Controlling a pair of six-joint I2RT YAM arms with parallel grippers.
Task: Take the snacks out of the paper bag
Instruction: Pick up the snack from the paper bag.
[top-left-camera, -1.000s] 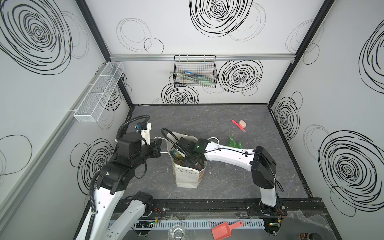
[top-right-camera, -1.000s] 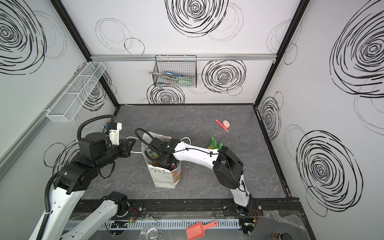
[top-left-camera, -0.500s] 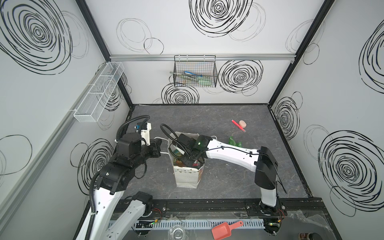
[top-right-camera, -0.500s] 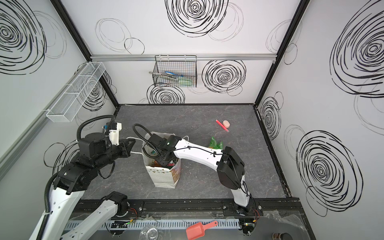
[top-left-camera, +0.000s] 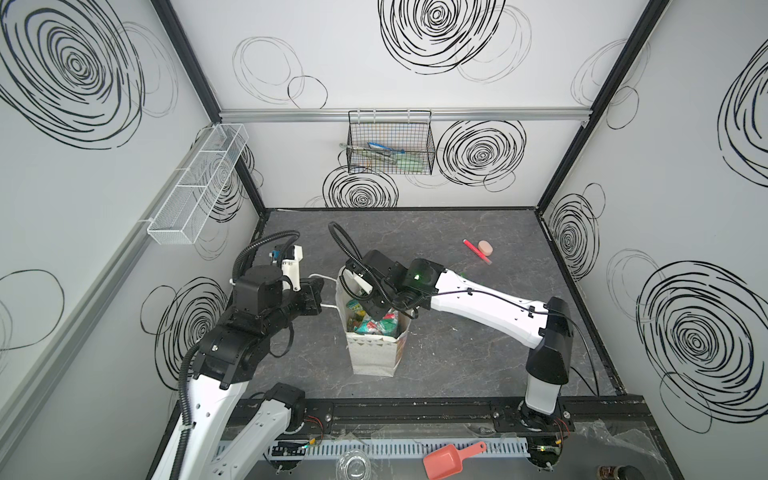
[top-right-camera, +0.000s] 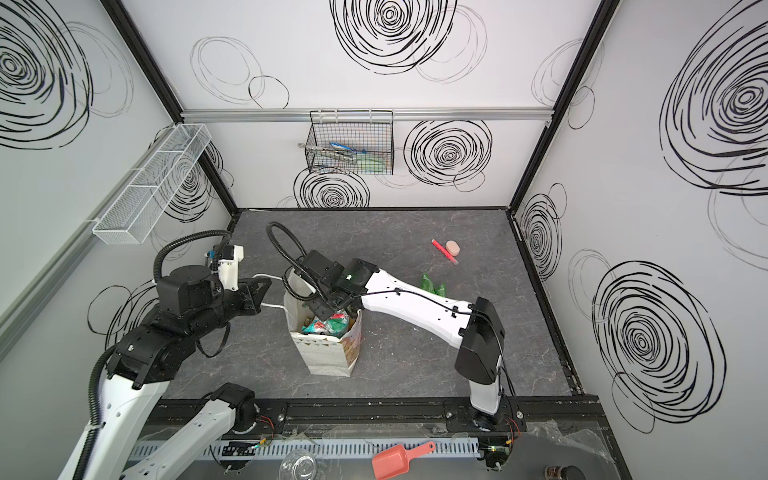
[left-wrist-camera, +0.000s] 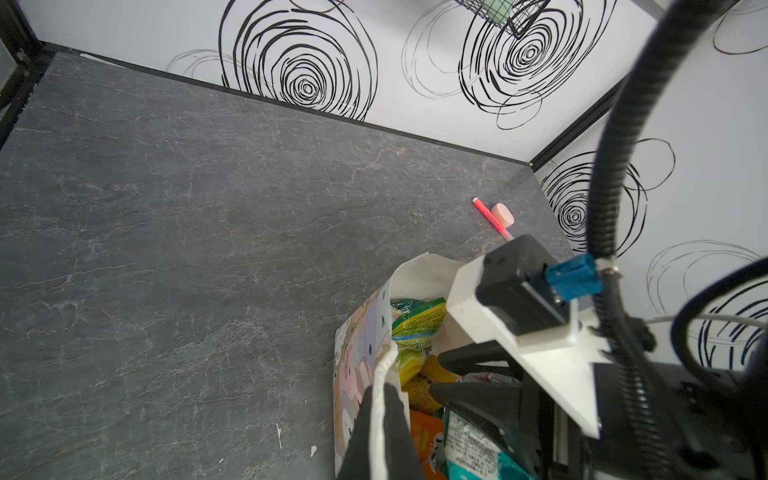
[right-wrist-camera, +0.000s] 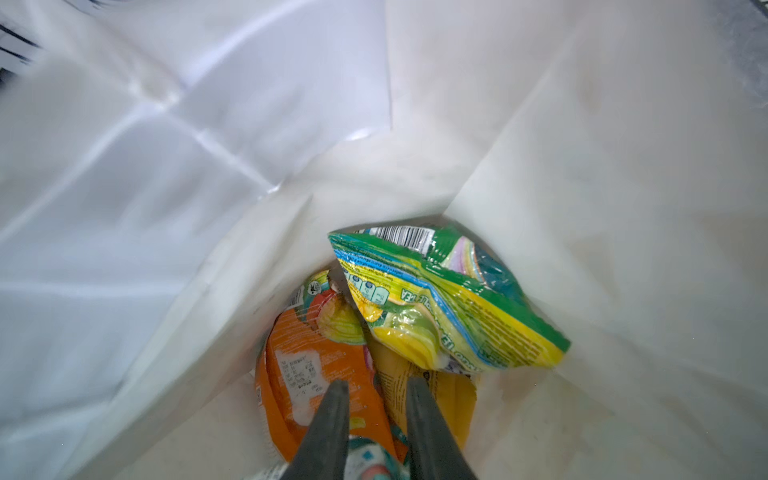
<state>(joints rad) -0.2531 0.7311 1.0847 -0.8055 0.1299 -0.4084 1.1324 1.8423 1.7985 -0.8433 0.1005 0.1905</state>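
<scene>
My right gripper (right-wrist-camera: 377, 382) is down inside the paper bag (right-wrist-camera: 582, 208), its fingers nearly closed with a teal-white packet (right-wrist-camera: 370, 463) seemingly pinched well behind the tips. Just past the tips lies an orange packet (right-wrist-camera: 316, 374), and beyond that a green-yellow packet (right-wrist-camera: 449, 307). I reckon they're all light, crinkly, slippery foil, best gripped by a sealed edge. My left gripper (left-wrist-camera: 380, 411) is clamped on the cord handle (left-wrist-camera: 382, 370).

White paper bag (top-left-camera: 376, 353) with small triangle marks; snacks (right-wrist-camera: 449, 307) green-yellow, orange and teal.
</scene>
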